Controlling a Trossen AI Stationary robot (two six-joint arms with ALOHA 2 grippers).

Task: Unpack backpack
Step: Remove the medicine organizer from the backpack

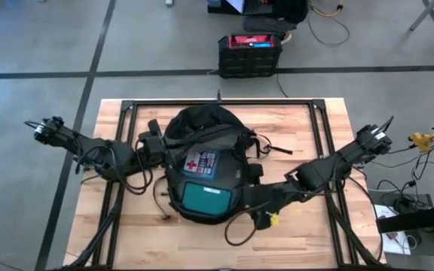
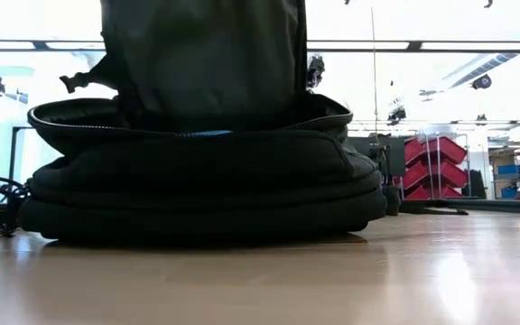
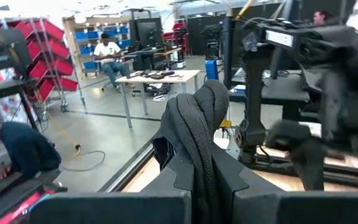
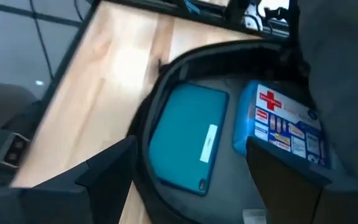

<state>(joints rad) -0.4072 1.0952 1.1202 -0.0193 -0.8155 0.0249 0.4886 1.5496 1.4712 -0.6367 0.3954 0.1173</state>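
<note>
The black backpack (image 1: 209,162) lies flat on the middle of the table with its main compartment open. Its front flap (image 2: 201,63) stands raised above the body. Inside lie a teal flat case (image 4: 185,140) and a white-and-blue first-aid box with a red cross (image 4: 284,127). My left gripper (image 1: 155,143) is at the backpack's left side, shut on black fabric (image 3: 194,124). My right gripper (image 4: 191,186) hovers open over the near right part of the open compartment, with its fingers on either side of the teal case and touching nothing. My left gripper pinches a bunched fold of the backpack's black woven fabric (image 3: 199,155) between its two fingers, at the left edge of the raised flap. The fold sticks out past the fingertips. The backpack's body stays on the table.
A black metal frame (image 1: 126,109) borders the table top. Loose black straps (image 1: 273,147) trail from the backpack's right side, and a small yellow tag (image 1: 273,219) is on my right gripper. Bare wood shows left and right of the backpack. A person sits at a desk in the room beyond.
</note>
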